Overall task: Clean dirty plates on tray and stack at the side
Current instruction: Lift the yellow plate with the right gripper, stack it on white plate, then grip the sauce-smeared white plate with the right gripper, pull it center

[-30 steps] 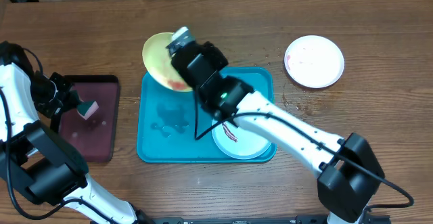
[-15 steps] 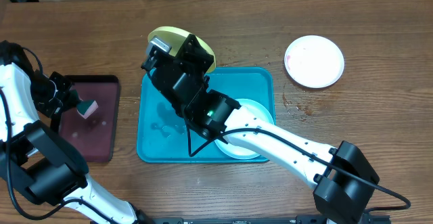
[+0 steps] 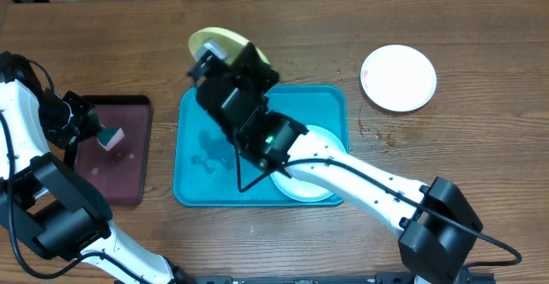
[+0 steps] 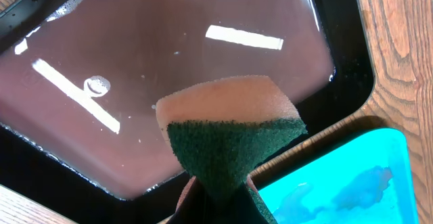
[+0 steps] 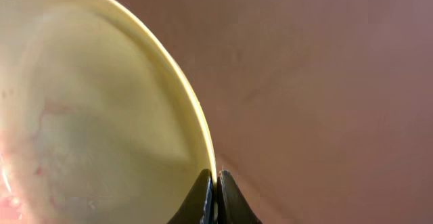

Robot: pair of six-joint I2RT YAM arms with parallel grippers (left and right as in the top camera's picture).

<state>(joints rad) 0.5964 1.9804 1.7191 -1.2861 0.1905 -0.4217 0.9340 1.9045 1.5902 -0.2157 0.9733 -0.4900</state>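
Note:
My right gripper (image 3: 225,61) is shut on the rim of the lime-green-rimmed plate (image 3: 213,40) and holds it tilted above the far left corner of the turquoise tray (image 3: 199,160). In the right wrist view the plate (image 5: 95,116) shows faint reddish smears, with the fingers (image 5: 216,183) pinching its edge. The light-blue-rimmed plate (image 3: 319,160) lies in the tray, partly under my right arm. The white plate (image 3: 398,77) lies on the table at the far right. My left gripper (image 3: 96,134) is shut on a green and pink sponge (image 4: 230,132) over the maroon tray (image 4: 135,61).
The maroon black-rimmed tray (image 3: 120,160) holds water and sits left of the turquoise tray. Water puddles lie in the turquoise tray's left half (image 3: 214,151). Small wet spots mark the table (image 3: 377,134) to the right of the tray.
My right gripper lifted the lime-green plate off the tray's far left corner and tipped it up toward the far side. The left arm and sponge have not moved.

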